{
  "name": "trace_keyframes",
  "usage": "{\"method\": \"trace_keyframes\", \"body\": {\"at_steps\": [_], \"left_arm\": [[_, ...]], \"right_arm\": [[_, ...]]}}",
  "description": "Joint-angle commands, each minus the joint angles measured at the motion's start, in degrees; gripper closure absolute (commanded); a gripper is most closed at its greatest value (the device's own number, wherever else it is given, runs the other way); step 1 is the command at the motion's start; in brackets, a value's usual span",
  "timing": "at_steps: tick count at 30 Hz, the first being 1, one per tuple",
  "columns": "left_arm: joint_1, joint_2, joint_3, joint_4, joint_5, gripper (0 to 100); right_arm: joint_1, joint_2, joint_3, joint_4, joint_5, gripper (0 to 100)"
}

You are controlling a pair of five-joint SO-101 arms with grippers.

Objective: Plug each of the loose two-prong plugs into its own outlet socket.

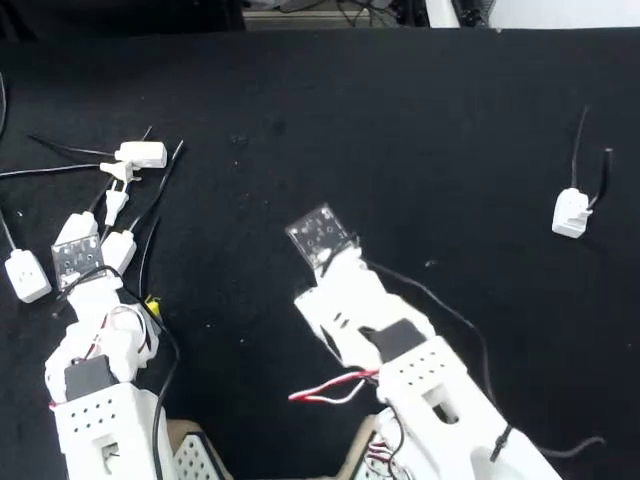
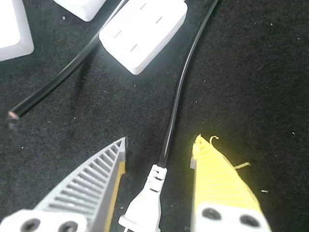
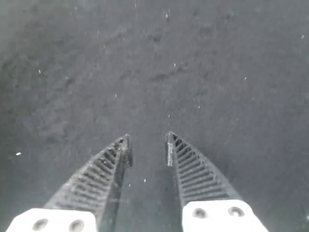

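A white two-prong plug (image 2: 144,210) lies on the black table (image 1: 400,120) near its left edge, between the fingers of the left gripper (image 2: 160,140). The fingers stand spread on either side without touching it (nothing is grasped). Its black cord (image 2: 179,92) runs off past a white outlet socket (image 2: 142,29) lying just beyond. Other white plugs and sockets (image 1: 140,153) cluster by the same edge, and a white block (image 1: 571,213) with thin dark wires sits near the right edge. Toward the table's middle the right gripper (image 3: 147,136) hangs over bare surface, fingers slightly parted, holding nothing
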Motion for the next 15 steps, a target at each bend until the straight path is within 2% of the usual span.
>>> {"method": "trace_keyframes", "body": {"at_steps": [1,5,11,15], "left_arm": [[-0.75,-0.44,-5.41,-1.85,-1.05,77],[-2.68,0.18,-9.89,-1.49,-6.86,77],[-12.26,0.7,-20.09,-1.67,-14.24,77],[-14.29,7.65,-25.54,-1.32,-18.55,77]], "right_arm": [[-0.7,-3.56,0.92,-2.2,-0.18,89.4],[-0.7,-4.35,1.01,-2.02,-0.18,89.4],[-0.7,-4.7,1.8,-2.37,-0.18,89.4],[-0.7,-4.7,1.8,-2.37,-0.09,89.4]]}}
